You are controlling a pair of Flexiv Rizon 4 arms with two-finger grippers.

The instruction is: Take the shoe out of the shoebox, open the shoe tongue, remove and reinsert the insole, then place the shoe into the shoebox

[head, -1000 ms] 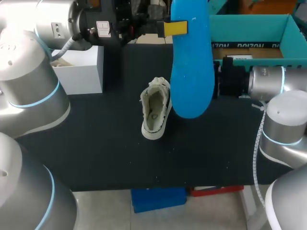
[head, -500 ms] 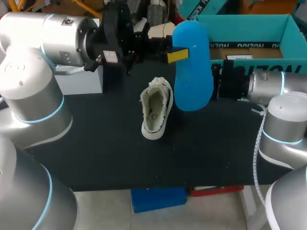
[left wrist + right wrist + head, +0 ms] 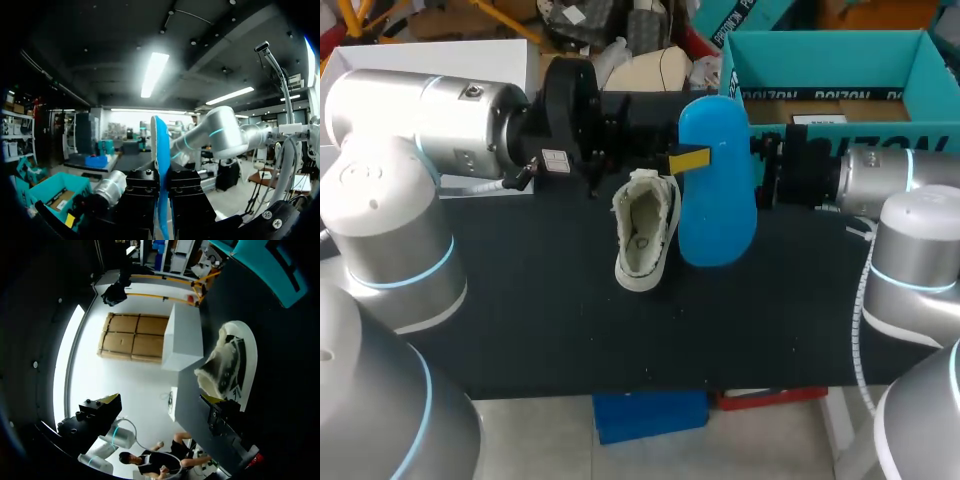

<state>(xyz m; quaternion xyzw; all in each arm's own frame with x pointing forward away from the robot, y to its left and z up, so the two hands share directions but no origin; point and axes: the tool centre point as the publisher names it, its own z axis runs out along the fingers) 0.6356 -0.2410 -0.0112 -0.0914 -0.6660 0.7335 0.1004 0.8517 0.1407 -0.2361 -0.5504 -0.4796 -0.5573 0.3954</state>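
Shoe point(image 3: 645, 228) lies mouth-up mid-table, with the shoebox point(image 3: 830, 60) at the far right. Your left gripper point(image 3: 688, 160) holds the blue insole point(image 3: 717, 180) just right of the shoe. Only the left wrist view shows the insole edge-on, pinched between both fingers. In the right wrist view your right gripper point(image 3: 160, 401) is spread and empty, the shoe ahead of it. The grip is thin, so the insole could twist and miss the opening.
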